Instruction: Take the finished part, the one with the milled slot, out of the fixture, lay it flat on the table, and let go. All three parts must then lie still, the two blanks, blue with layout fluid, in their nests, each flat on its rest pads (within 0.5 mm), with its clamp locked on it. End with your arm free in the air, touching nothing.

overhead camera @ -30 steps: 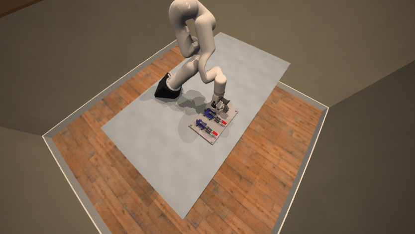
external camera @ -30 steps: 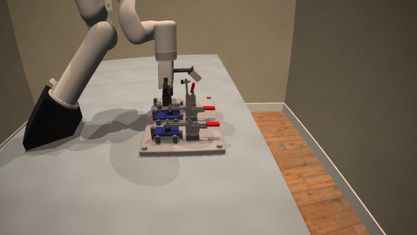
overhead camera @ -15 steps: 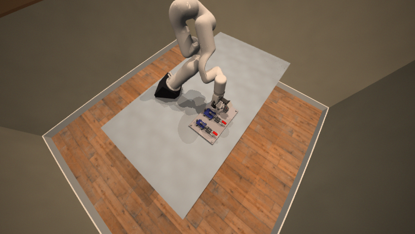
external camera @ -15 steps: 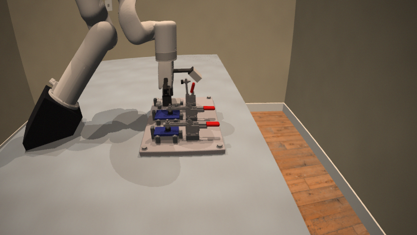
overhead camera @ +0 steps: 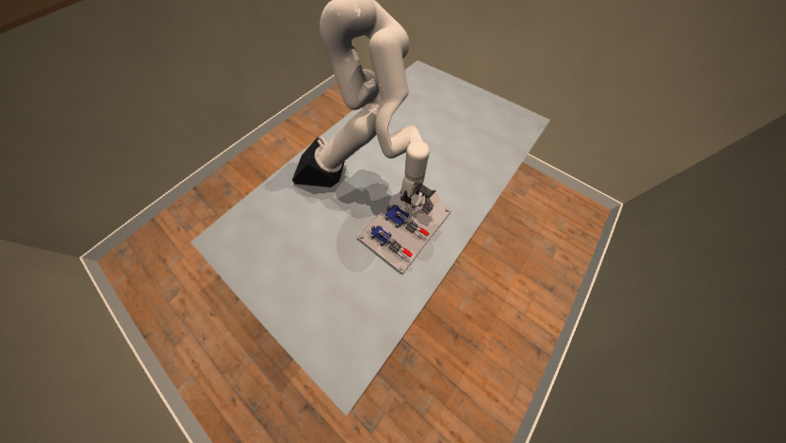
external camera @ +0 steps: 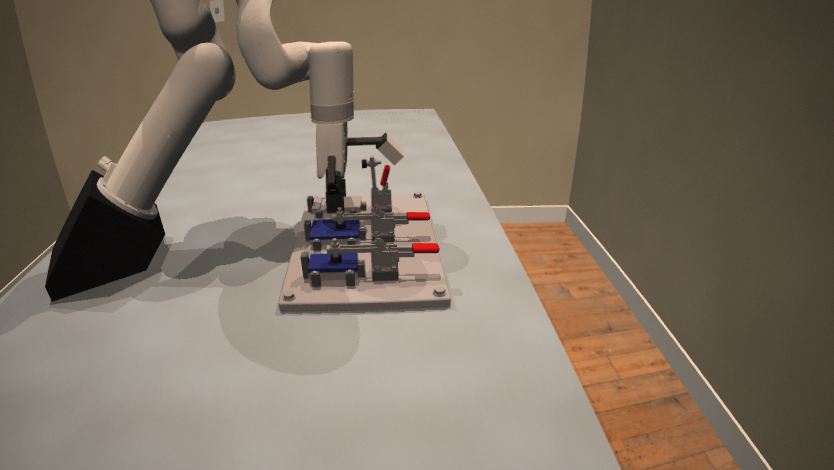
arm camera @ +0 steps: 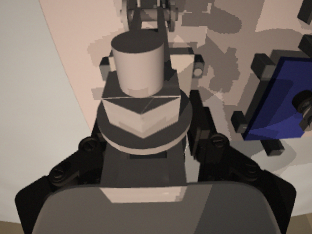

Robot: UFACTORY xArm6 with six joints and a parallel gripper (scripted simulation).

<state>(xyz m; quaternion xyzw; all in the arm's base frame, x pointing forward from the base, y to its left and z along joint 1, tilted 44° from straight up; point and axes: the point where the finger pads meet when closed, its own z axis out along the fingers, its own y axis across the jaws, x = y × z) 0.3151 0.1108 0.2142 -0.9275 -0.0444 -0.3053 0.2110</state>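
The grey fixture plate holds three nests in a row. Two blue blanks sit in the middle and near nests, each under a clamp with its red handle lying flat. The far clamp stands open, its red handle upright and its spindle raised. My gripper reaches straight down into the far nest and is shut on the dark grey finished part, one finger on each side. The part still sits low in the nest. In the top and exterior views the fingers hide most of it. One blue blank shows at the right of the wrist view.
The arm's black base stands on the grey table to the left of the fixture. The table's right edge drops to a wooden floor. Locating pins and stops stand around each nest.
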